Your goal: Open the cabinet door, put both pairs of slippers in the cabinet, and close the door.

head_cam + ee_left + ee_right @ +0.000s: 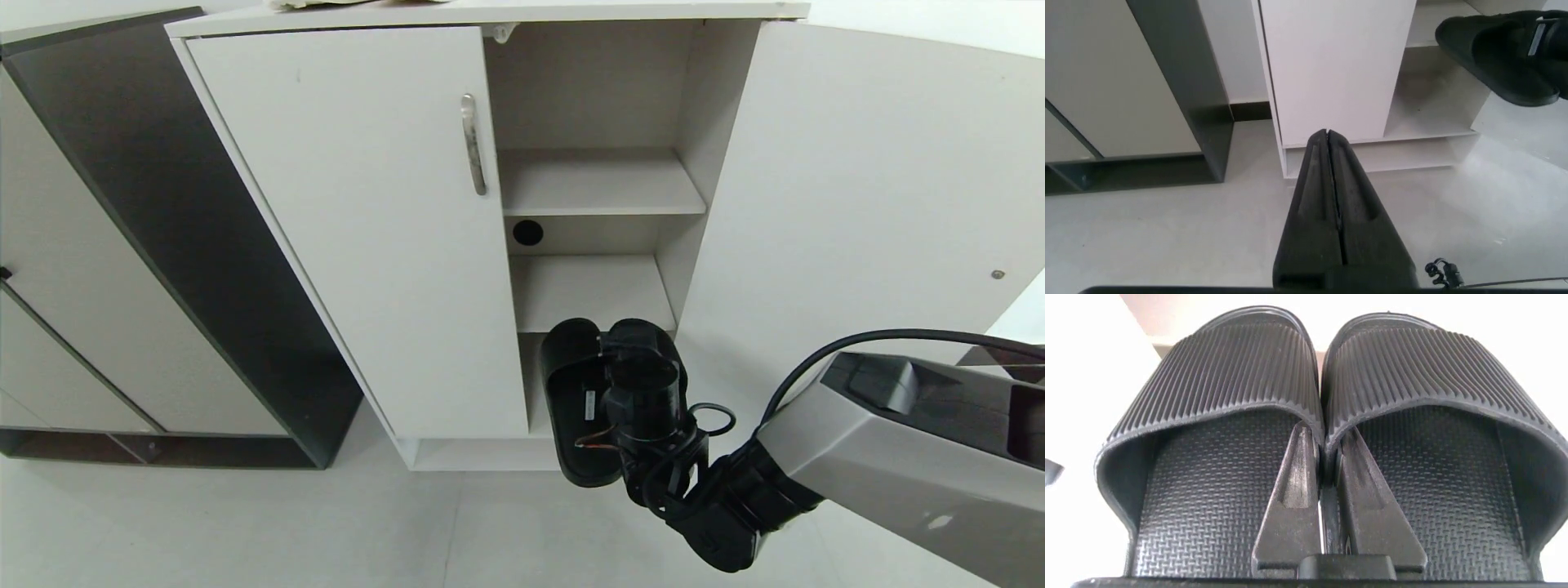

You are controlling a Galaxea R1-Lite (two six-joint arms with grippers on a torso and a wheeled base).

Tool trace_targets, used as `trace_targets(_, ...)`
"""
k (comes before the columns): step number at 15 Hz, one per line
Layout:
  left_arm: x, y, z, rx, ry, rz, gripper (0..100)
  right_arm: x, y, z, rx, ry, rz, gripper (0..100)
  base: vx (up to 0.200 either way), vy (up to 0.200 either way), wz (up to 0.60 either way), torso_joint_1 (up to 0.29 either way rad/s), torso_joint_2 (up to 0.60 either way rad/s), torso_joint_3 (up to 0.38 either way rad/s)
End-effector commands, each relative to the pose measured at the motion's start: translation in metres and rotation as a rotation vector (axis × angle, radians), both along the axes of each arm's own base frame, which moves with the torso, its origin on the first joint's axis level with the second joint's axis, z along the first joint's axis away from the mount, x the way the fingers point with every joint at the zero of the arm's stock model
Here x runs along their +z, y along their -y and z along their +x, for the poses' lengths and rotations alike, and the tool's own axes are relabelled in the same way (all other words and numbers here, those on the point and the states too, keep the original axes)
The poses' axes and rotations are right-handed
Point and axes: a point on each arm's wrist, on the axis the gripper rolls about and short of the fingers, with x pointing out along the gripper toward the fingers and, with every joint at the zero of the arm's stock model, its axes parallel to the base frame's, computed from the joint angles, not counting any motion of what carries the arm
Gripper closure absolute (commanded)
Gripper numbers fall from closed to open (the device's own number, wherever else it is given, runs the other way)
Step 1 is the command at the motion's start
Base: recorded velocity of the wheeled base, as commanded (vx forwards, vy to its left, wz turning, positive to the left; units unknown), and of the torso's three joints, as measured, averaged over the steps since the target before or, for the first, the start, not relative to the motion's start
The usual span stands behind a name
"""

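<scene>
— What was the right gripper (1327, 508) holding?

— A pair of black slippers (1229, 408), side by side. Its two narrow fingers (1290, 502) were pinched on the adjoining inner edges of the straps.

— What were they made of?

— They looked like moulded rubber or foam. The broad arched straps were finely ribbed, the footbeds had a small woven-looking tread, and the outlines were rounded ovals.

— Where were they?

— They were held off the floor just before the open right half of the white cabinet (351, 229), low by its bottom compartments. The pair was roughly level, with the flat soles (575, 408) facing down. The long axis ran from the gripper toward the cabinet, toes leading.

— And the cabinet?

— It was made of smooth flat panels. The right door (857, 204) was swung wide, and the left door was closed, with a slim metal bar handle (472, 144).

— What about the left gripper (1328, 163)?

— Its dark, matte fingers were pressed together on nothing, above the pale floor (1167, 237).
</scene>
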Motion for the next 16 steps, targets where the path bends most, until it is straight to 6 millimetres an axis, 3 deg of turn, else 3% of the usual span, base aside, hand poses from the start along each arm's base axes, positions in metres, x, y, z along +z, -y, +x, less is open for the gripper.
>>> trace_targets(1, 0.0, 0.0, 0.0, 0.001, 0.0, 0.0, 100, -0.0037, 0.0004, -0.0002, -0.003, -0.004, -0.009, 100, 0.0, 0.0, 0.0, 0.0, 0.0, 0.0)
trace_targets(3, 0.0002, 0.0, 0.0, 0.0, 0.001, 0.003, 100, -0.0059, -0.0005, 0.0007, -0.004, -0.006, -0.011, 100, 0.0, 0.0, 0.0, 0.0, 0.0, 0.0)
trace_targets(16, 0.0002, 0.0, 0.0, 0.0, 0.001, 0.003, 100, -0.0112, 0.004, 0.0086, -0.036, -0.01, -0.018, 100, 0.185, 0.015, 0.0, 0.003, 0.0, 0.001)
